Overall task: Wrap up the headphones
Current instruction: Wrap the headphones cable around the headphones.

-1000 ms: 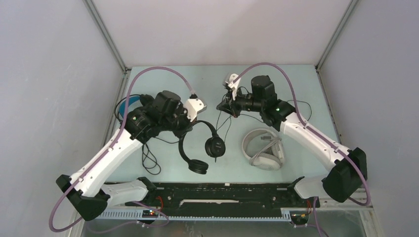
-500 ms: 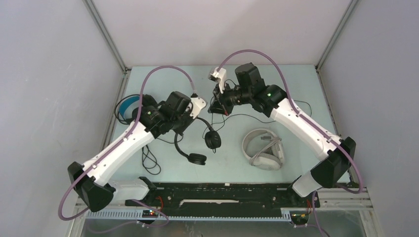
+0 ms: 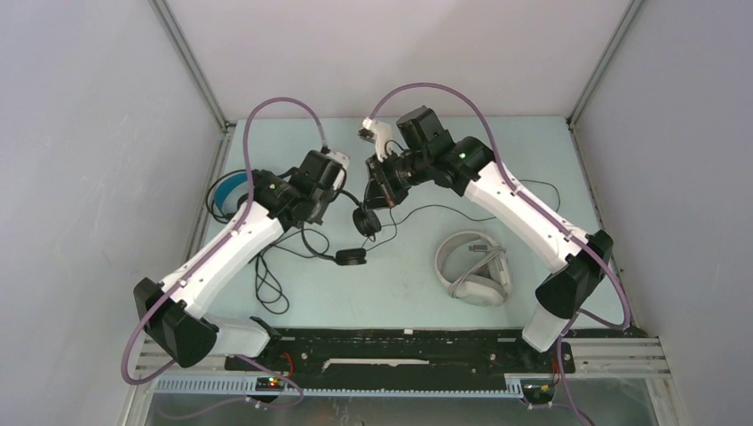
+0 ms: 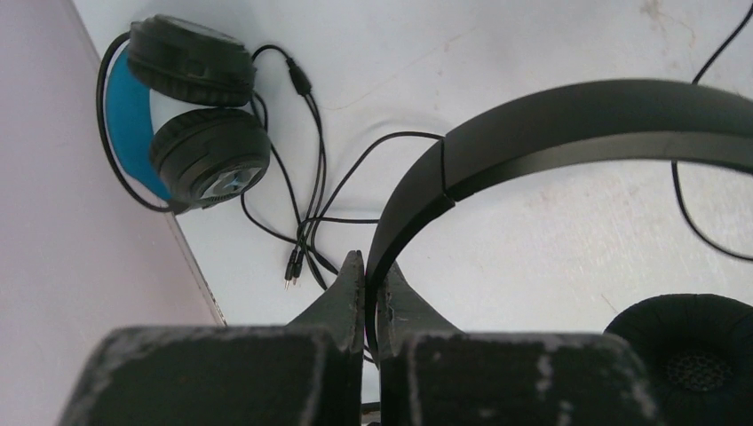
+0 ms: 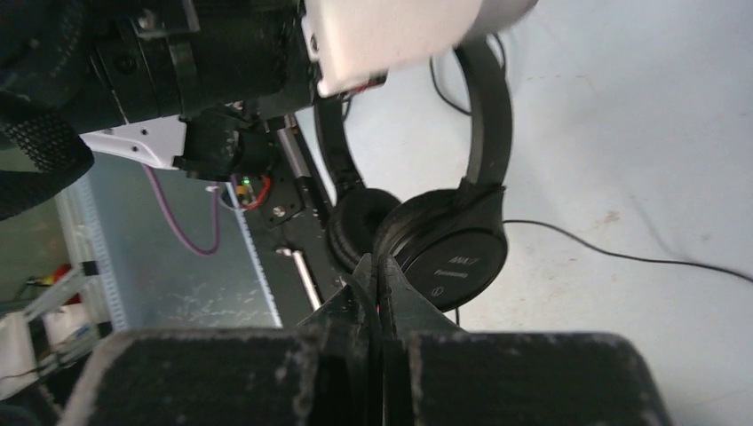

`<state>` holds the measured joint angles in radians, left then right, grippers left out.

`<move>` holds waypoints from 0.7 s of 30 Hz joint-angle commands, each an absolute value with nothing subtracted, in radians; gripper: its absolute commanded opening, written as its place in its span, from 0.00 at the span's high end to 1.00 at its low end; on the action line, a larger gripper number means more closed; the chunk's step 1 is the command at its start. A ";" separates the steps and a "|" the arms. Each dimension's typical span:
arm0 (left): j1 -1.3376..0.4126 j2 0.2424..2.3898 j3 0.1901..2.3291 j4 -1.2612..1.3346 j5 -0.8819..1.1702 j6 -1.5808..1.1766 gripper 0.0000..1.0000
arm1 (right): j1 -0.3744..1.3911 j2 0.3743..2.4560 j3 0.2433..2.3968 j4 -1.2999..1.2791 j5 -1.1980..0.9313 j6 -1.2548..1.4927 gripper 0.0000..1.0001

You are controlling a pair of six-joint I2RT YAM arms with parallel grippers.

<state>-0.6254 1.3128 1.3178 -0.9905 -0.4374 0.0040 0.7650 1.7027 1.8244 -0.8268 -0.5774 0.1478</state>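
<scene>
Found left end effector (image 4: 371, 266) clamped shut on headband (image 4: 568, 120) of thin black headset (image 3: 365, 221) at centre of worktop (image 3: 533, 142), right end effector (image 5: 377, 266) shut tight just beside its earcup (image 5: 453, 253), hold unclear, white headset (image 3: 473, 269) lying right of them, blue-lined headset (image 4: 191, 115) at left edge.

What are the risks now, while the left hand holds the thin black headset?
1. The left hand pinches the thin black headset only at its narrow headband; it may twist or slip out.
2. The right hand is shut very near the left arm; they may collide.
3. The loose cable trails over the table and may snag.
</scene>
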 commanded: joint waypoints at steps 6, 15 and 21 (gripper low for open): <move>-0.549 1.335 1.418 -0.951 -0.585 -0.185 1.00 | 0.772 1.728 1.795 -0.575 -0.842 0.393 0.96; -0.520 1.342 1.438 -0.898 -0.593 -0.232 1.00 | 0.766 1.811 1.934 -0.712 -0.626 0.408 1.00; -0.503 1.314 1.433 -0.815 -0.633 -0.325 1.00 | 0.782 1.804 1.883 -0.636 -0.524 0.515 1.00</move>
<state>-0.5167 1.3495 1.3731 -0.9432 -0.5724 -0.2165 0.7643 1.8339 1.9060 -0.7109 -0.5781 0.4133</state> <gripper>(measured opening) 0.022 0.007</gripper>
